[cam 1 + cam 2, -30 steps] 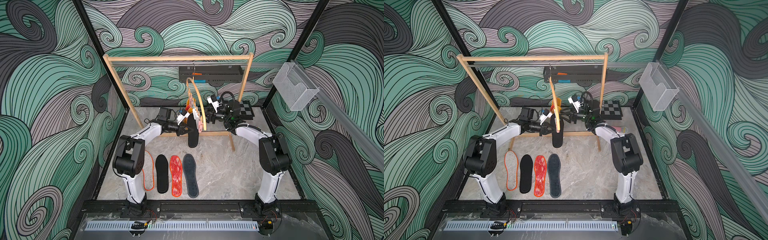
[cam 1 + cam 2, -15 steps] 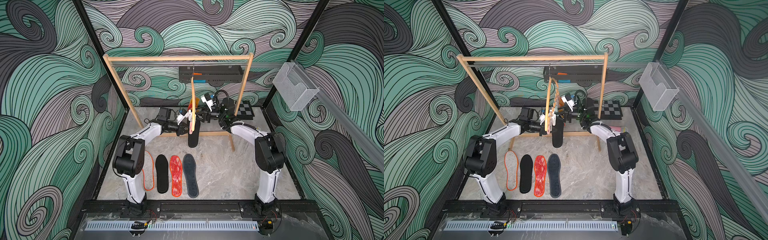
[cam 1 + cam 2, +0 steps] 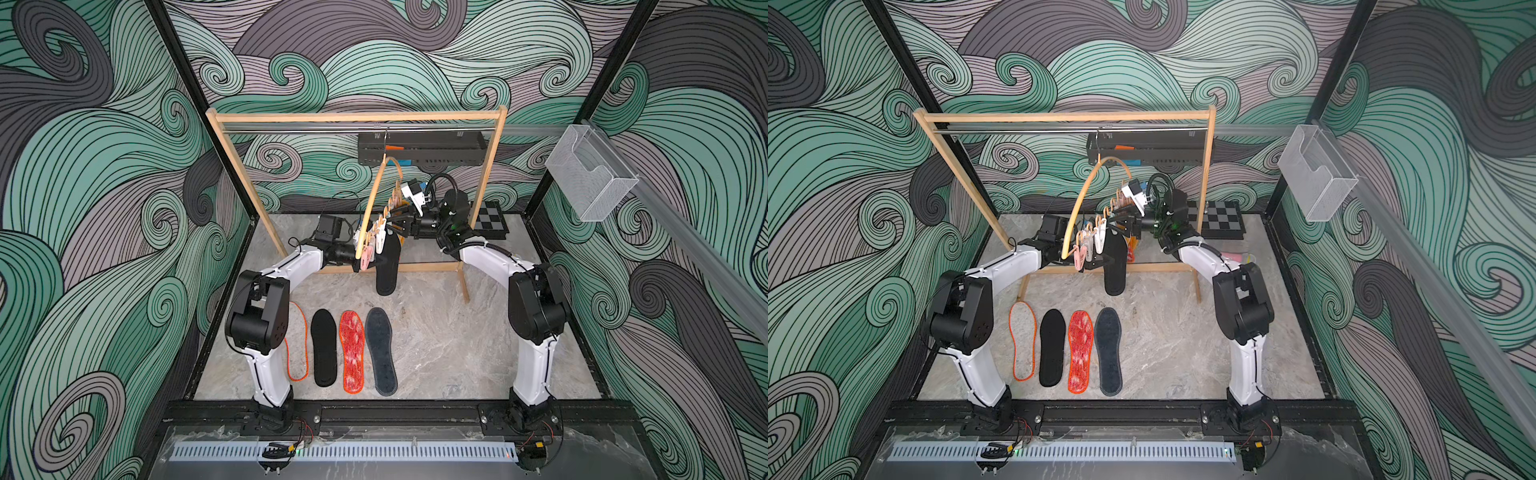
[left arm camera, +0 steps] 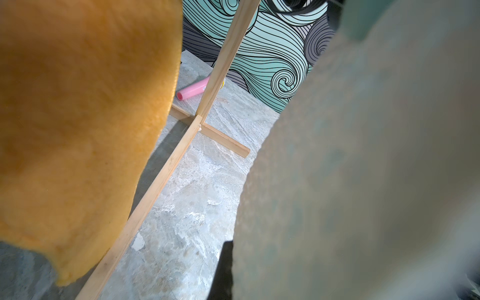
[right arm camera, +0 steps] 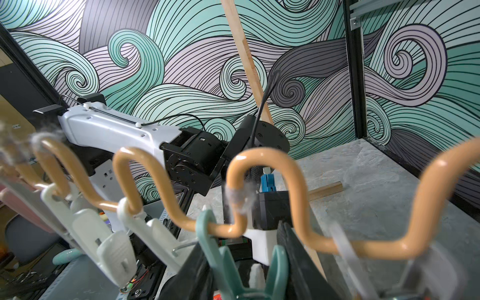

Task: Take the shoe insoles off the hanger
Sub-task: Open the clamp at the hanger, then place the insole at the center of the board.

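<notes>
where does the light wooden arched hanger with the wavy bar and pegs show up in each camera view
Both top views: the light wooden arched hanger is mid-picture, hanging by its hook.
Left wrist: not in it.
Right wrist: close up, its wavy lower bar crossing the foreground.
Shared landmark: the rectangular wooden rack frame, whose post also shows in both wrist views.

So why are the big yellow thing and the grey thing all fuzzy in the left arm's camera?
In the left wrist view, the yellow insole and a grey shape sit too near the lens, so they blur; the floor behind is sharp. In the right wrist view, the wavy bar shines with small glare spots. Both top views are sharp.
</notes>
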